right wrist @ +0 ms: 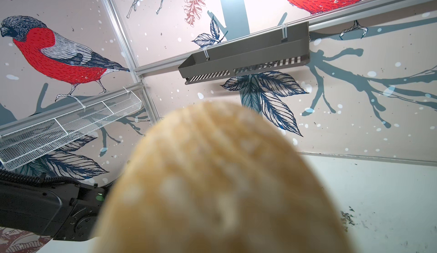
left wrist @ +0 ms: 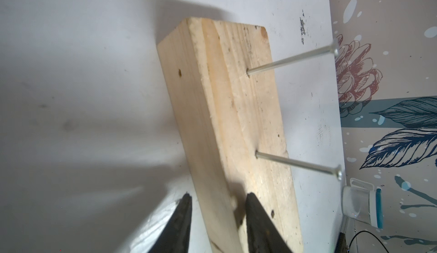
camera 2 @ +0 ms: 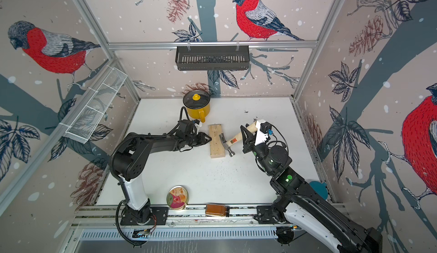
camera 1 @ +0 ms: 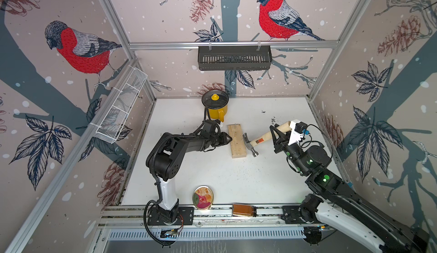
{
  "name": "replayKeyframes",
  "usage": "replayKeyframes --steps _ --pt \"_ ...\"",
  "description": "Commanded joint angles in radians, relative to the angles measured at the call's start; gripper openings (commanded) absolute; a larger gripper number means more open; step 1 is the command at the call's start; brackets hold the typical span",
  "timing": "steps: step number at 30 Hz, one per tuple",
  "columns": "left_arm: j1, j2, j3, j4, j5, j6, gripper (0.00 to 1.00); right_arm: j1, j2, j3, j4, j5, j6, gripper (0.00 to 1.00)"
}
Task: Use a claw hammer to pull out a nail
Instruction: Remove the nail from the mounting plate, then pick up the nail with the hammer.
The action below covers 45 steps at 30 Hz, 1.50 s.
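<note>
The white surface carries the block mid-scene. The hammer is held just right of it, handle rising to the far right. Its claw is turned toward the block but, as far as I can judge, not yet hooked on anything. The right hand is clamped on the handle. The left hand sits at the block's left edge, fingers apart astride it, with a sliver of gap. Both nails stand in the wood, heads clear. The hammer is gripped; hooking and levering are left.
</note>
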<state>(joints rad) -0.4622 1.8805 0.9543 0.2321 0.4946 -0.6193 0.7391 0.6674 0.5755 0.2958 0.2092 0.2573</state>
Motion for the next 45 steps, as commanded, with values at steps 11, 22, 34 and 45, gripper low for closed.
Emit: replayKeyframes --steps 11,22,34,45 --pt "-0.002 -0.091 0.023 -0.156 -0.071 0.066 0.42 0.004 0.027 0.073 0.100 -0.022 0.017 0.00" --pt "-0.012 -0.255 -0.043 -0.138 -0.145 0.111 0.44 0.002 0.096 0.200 -0.023 -0.004 0.064 0.00" --pt "-0.103 -0.482 -0.168 -0.066 -0.310 0.208 0.54 -0.070 0.222 0.417 -0.231 -0.070 0.129 0.00" --pt "-0.234 -0.621 -0.273 0.020 -0.508 0.348 0.51 -0.201 0.340 0.583 -0.387 -0.269 0.160 0.00"
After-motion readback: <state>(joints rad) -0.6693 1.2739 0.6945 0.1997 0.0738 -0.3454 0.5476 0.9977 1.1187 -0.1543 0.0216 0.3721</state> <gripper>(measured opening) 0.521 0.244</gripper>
